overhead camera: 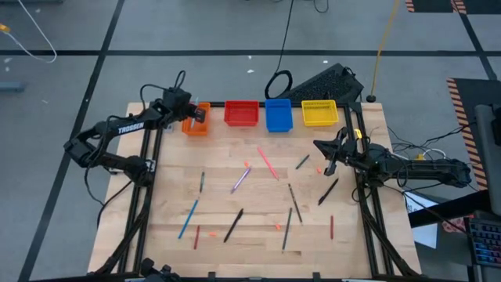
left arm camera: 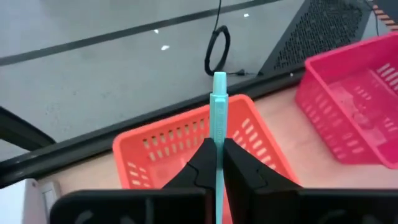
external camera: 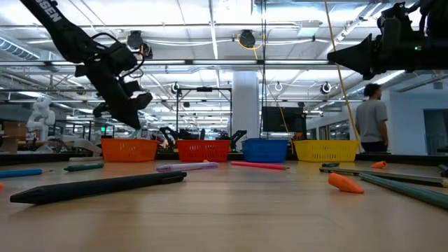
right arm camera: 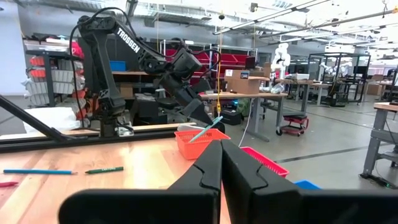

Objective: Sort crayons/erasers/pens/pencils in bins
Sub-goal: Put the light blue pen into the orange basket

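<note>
Left gripper (left arm camera: pixel 219 163): fingers clamped on a light blue pen (left arm camera: pixel 219 118), held above the orange bin (left arm camera: pixel 149 149); the pen's free end points out past the fingertips and over the bin's far wall. In the right wrist view the pen slants over the bin, clear of its rim.

Right gripper (right arm camera: pixel 221 163): fingers pressed together, nothing between them; raised above the table's (overhead camera: pixel 235 196) right side, in front of the yellow bin (overhead camera: pixel 319 113).

Bins: four in a row along the table's far edge — orange, red bin (overhead camera: pixel 241 113), blue bin (overhead camera: pixel 278 115), yellow, from left to right in the high view.

Loose items on the table:
- blue pen (overhead camera: pixel 188 218), front left, lying on a slant.
- purple pen (overhead camera: pixel 239 180), near the middle.
- pink pencil (overhead camera: pixel 268 163), just right of the purple pen, nearer the bins.
- black pen (overhead camera: pixel 233 225), front centre.
- dark sticks (overhead camera: pixel 294 204), several, right of centre; pen or pencil cannot be told.
- crayons (overhead camera: pixel 331 227), short red sticks, one at front right and one at front left (overhead camera: pixel 196 236).
- erasers (overhead camera: pixel 277 227), small orange-red bits, one front of centre, one near the right gripper (overhead camera: pixel 320 169).
</note>
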Action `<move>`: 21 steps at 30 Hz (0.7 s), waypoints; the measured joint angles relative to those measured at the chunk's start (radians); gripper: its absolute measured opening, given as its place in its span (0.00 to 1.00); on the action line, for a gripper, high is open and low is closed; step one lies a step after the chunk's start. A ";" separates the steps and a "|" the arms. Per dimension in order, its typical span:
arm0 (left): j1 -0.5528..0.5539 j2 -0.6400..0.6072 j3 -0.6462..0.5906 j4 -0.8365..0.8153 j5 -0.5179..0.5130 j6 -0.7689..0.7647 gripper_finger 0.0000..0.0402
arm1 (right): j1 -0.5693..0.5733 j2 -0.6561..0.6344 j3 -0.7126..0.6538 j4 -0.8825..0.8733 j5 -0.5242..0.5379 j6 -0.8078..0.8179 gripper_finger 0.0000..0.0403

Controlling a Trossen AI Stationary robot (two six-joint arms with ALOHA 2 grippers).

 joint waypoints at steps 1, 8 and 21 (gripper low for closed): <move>0.000 0.000 -0.004 0.001 0.000 0.000 0.04 | 0.000 0.000 0.000 0.000 0.000 0.000 0.00; 0.000 0.000 -0.025 0.017 0.004 0.016 0.04 | 0.000 0.000 0.000 0.002 0.000 0.000 0.00; -0.001 0.000 -0.029 -0.041 0.020 0.038 0.05 | 0.000 0.000 0.000 0.003 0.000 0.000 0.00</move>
